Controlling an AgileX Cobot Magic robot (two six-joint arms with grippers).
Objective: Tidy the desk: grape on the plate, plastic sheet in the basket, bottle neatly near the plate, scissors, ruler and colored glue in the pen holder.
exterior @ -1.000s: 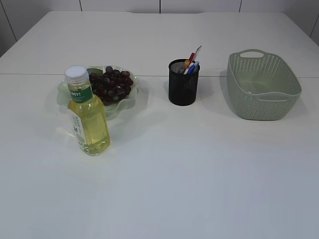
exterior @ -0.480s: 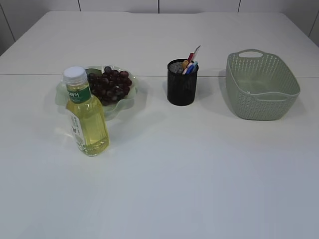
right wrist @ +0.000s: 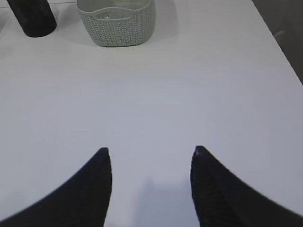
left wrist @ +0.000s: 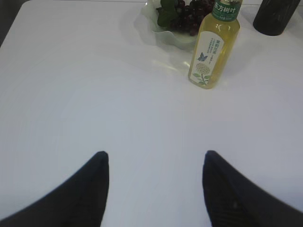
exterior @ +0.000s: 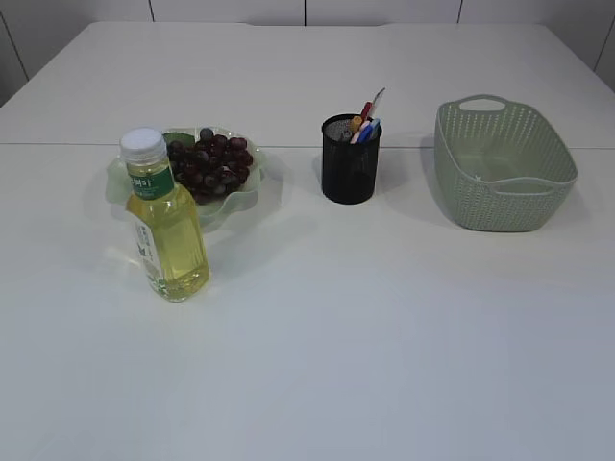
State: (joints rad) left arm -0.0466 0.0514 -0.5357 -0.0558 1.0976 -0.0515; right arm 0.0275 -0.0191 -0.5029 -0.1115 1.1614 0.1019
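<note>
— Where do the jaws stand?

— Both sets are spread apart and hold nothing. The left gripper (left wrist: 154, 158) hangs over bare white surface (exterior: 384, 327), and the right gripper (right wrist: 150, 153) does the same on its own side.

— What lies ahead of the left one?

— Ahead and a bit to its right stands the bottle (left wrist: 214, 45), upright, yellow liquid inside, green band near the top. Just behind it is the pale green plate (left wrist: 163, 30) with the grape (left wrist: 187, 12) bunch piled on it. From across the room the bottle seems to touch the plate's near rim, though I cannot be sure.

— And ahead of the right one?

— Far ahead sits the basket (right wrist: 117, 21), grey-green and woven-looking, with something clear lying in its bottom; I cannot tell what. To its left is the black mesh pen holder (right wrist: 32, 18), and from the side coloured handles poke out of its top.

— The room?

— A seam crosses the surface behind the plate and pen holder; light wall panels stand past the far edge.
</note>
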